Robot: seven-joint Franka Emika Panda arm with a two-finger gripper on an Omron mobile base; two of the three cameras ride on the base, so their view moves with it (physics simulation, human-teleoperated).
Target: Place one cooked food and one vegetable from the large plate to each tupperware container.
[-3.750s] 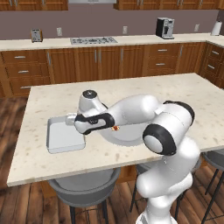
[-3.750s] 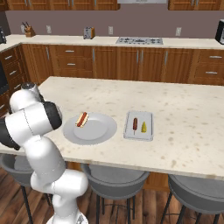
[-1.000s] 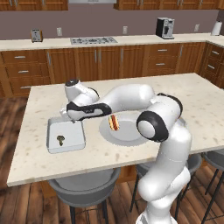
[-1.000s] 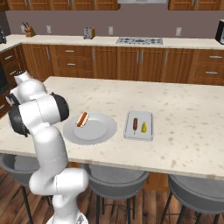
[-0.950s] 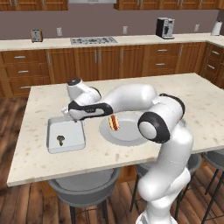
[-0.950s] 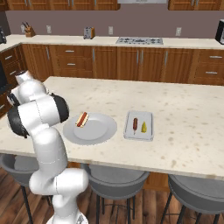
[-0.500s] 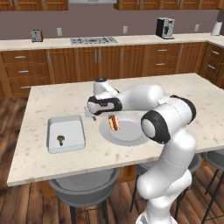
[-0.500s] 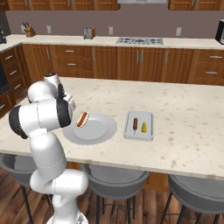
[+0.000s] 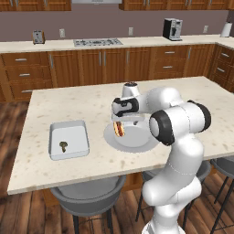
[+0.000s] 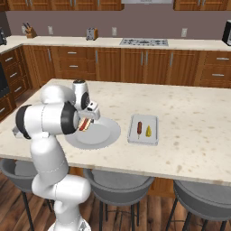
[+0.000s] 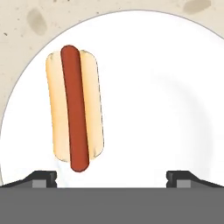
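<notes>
Now the wide-open gripper (image 11: 112, 177) hovers over the soft red-and-tan hot dog (image 11: 75, 109), best pinched gently across its bun.

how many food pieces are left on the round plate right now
1. The hot dog lies on the round plate, below the open pincer; the arm might hide a small piece.

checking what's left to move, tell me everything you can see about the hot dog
The hot dog is a smooth dark red sausage lying lengthwise in a pale tan bun, its ends poking just past the bun. It looks whole. It lies flat on the large plate, toward one side near the rim, alone there. The open end effector hovers above it, touching nothing.
</notes>
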